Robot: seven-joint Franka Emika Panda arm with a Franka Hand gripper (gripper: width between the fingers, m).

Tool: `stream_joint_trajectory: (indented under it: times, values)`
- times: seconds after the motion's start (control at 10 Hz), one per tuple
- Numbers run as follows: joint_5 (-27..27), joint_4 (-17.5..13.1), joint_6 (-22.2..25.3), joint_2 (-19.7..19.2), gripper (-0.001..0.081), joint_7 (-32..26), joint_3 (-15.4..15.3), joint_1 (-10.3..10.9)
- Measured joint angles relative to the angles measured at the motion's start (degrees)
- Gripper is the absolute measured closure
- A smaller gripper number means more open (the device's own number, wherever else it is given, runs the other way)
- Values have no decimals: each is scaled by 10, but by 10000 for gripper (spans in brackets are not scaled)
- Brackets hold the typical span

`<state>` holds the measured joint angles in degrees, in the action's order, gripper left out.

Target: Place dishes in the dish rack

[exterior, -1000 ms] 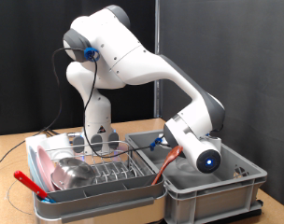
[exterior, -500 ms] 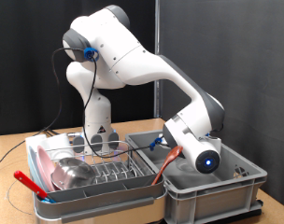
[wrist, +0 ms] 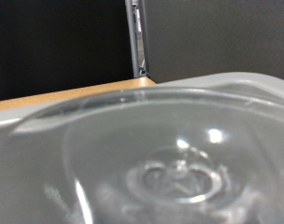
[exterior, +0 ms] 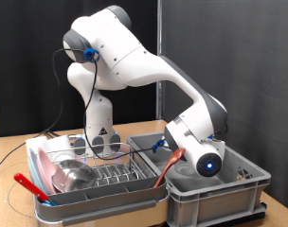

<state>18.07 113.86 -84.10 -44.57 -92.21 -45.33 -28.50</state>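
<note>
My gripper's hand (exterior: 207,157) reaches down into the grey plastic tub (exterior: 234,189) at the exterior view's right; its fingers are hidden. The wrist view is filled by a clear bowl, very close and blurred, and shows no fingers. The dish rack (exterior: 111,176) stands at the exterior view's left. In it lie a shiny steel bowl (exterior: 74,174) and a pink plate (exterior: 42,163). A thin red utensil (exterior: 170,164) leans in the right end of the rack's utensil holder beside the hand.
A red handle (exterior: 30,184) lies along the rack's left edge. Grey utensil cups (exterior: 99,144) stand at the rack's front. The robot's base (exterior: 99,118) rises behind the rack. A wooden table (wrist: 49,95) edge and a black backdrop lie beyond.
</note>
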Motion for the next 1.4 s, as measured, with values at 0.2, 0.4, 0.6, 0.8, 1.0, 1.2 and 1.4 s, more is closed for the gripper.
stream_joint_trajectory:
  times: [0.2, 0.4, 0.6, 0.8, 1.0, 1.2, 1.4]
  values:
    - [2, -4, 0, -1, 706, 0, 0, 0]
    - [7, -9, 6, -2, 706, -2, -2, 0]
    - [10, -19, 20, 0, 706, -15, -16, -6]
    - [18, -27, 31, 14, 706, -22, -41, -17]
    - [33, -39, 49, 34, 706, -21, -64, -29]
    - [50, -55, 79, 53, 706, -2, -78, -35]
    - [59, -70, 115, 69, 706, 26, -81, -36]
